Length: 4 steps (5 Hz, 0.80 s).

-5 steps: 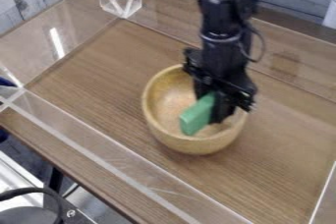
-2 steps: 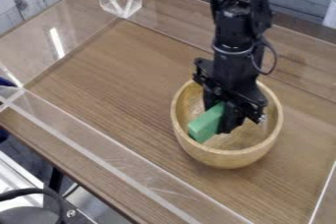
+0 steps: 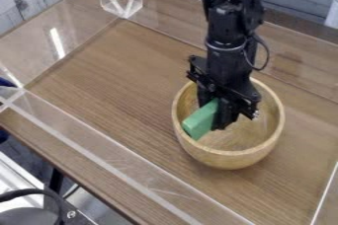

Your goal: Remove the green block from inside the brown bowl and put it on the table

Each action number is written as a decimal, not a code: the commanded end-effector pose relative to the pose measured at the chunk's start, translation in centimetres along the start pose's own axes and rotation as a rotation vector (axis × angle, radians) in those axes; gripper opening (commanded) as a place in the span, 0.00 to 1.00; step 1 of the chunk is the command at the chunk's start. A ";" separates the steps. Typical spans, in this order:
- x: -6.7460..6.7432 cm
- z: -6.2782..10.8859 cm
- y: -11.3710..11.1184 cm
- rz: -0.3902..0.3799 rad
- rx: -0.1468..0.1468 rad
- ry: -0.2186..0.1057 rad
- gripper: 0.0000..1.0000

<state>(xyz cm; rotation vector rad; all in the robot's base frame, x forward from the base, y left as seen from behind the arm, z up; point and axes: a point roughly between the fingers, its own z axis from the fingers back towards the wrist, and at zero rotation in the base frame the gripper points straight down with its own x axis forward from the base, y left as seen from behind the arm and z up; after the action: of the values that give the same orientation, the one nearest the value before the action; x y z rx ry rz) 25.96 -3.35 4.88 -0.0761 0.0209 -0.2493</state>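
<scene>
Bearing the brown bowl (image 3: pixel 227 135) is the table (image 3: pixel 119 81). Reaching straight down into that bowl, the gripper (image 3: pixel 218 111) is clamping fully onto the green block (image 3: pixel 200 118), which is sitting tilted inside the bowl's left half.

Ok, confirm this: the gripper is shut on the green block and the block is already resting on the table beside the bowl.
Not quite. The gripper is shut on the green block, but the camera view shows the block inside the brown bowl, not on the table.
</scene>
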 end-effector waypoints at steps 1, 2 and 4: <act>0.7 1.7 0.7 0.001 0.015 -0.060 0.00; 0.1 2.4 1.4 0.018 0.023 -0.069 0.00; -2.0 2.7 6.5 0.114 0.041 -0.062 0.00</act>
<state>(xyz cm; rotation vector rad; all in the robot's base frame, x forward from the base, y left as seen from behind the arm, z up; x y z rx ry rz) 25.03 3.64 5.95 -0.0541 0.0066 -0.1188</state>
